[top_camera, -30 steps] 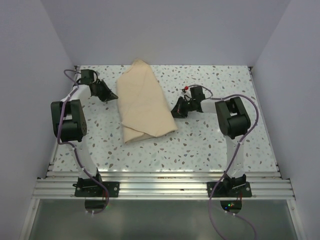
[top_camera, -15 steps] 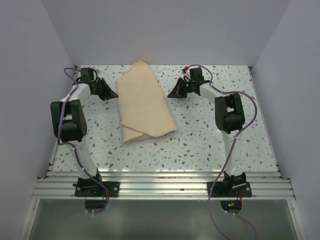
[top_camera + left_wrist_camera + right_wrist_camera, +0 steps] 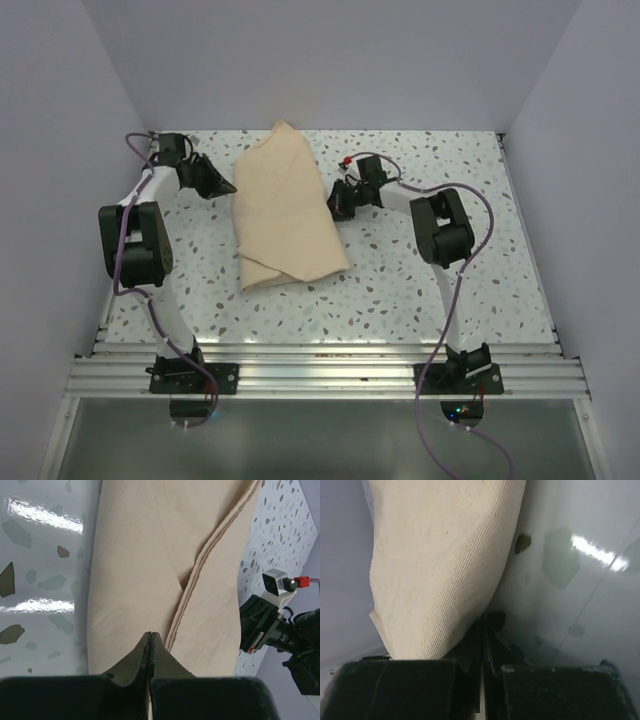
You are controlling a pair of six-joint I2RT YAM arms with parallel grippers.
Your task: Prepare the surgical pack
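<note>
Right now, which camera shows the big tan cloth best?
The top camera. It shows the whole folded cloth on the speckled table, every edge at once. The left wrist camera shows only part of the cloth, with its layered folds. The right wrist camera shows just one edge of the cloth up close.
</note>
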